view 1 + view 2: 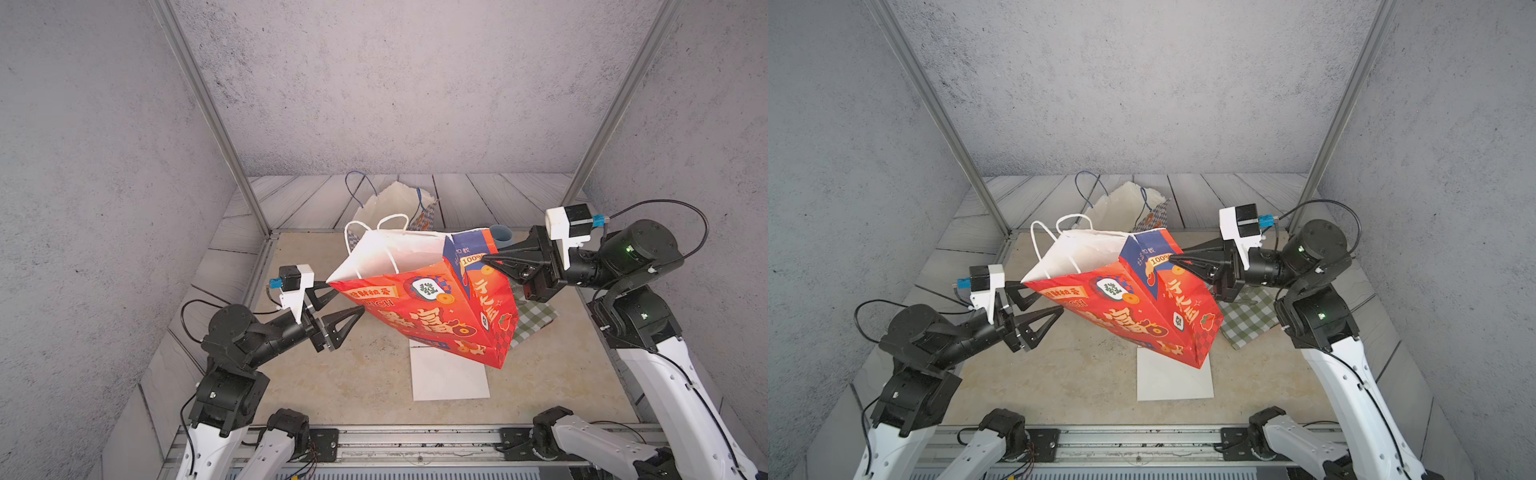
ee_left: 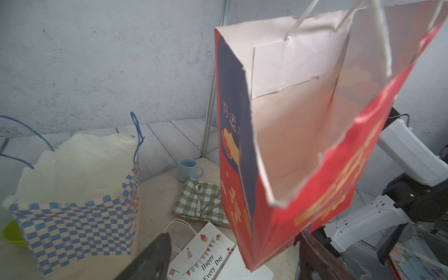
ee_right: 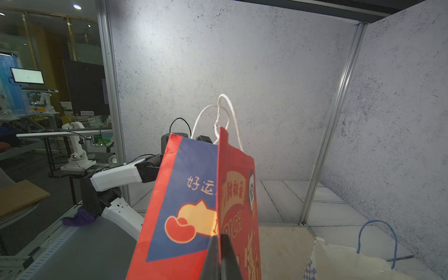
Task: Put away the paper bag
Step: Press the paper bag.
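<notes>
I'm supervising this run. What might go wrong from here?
1. Only the right gripper pinches the red paper bag, on a thin fold near its rim; the paper might tear or slip.
2. The left gripper stands open at the opposite rim corner, so the tilted bag could swing.
3. It hangs close by the spoon on the checked cloth and might sweep it.

Blue mug (image 1: 500, 235), centre right in a top view, mostly hidden behind the paper bag (image 1: 432, 307), checked cloth (image 1: 535, 320) partly covered, green bowl (image 2: 11, 234) cut off at frame edge.
</notes>
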Tool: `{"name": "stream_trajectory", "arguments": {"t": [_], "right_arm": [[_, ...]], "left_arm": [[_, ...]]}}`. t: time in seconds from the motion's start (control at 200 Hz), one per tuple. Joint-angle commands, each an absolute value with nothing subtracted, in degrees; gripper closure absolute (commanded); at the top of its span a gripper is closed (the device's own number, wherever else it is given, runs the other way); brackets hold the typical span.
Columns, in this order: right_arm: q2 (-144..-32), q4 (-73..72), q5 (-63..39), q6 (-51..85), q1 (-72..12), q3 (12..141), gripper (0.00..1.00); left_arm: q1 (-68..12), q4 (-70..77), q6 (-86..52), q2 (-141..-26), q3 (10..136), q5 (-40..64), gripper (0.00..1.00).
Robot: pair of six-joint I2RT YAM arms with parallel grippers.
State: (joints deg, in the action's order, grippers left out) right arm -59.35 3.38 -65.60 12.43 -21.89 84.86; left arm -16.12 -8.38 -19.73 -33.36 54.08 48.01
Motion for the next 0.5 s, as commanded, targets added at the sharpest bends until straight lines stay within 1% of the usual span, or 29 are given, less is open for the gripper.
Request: {"name": "stream_trajectory", "arguments": {"t": [0.0, 0.055, 0.205, 0.335, 0.495], "right_arm": [[-59.24, -2.06, -66.62, 16.78, -21.69, 84.71, 1.0], [-59.52, -2.33, -66.79, 17.01, -21.68, 84.86, 1.0], [-60.11, -3.77, -66.88, 17.74, -21.75, 84.87, 1.0], [-60.82, -4.47, -66.97, 18.28, -22.32, 85.07, 1.0], [-61.83, -4.81, -66.91, 18.5, -24.13, 84.9, 1.0]], "left_arm": [[-15.93, 9.2, -27.98, -32.83, 51.41, 56.47, 0.18], [-15.91, 12.29, -30.3, -32.96, 51.02, 57.71, 0.17], [-16.39, 14.21, -32.08, -34.34, 51.76, 60.63, 0.19], [-17.28, 17.64, -33.49, -35.56, 52.16, 60.66, 0.21], [-19.23, 18.45, -32.26, -37.64, 53.4, 60.6, 0.23]]}}
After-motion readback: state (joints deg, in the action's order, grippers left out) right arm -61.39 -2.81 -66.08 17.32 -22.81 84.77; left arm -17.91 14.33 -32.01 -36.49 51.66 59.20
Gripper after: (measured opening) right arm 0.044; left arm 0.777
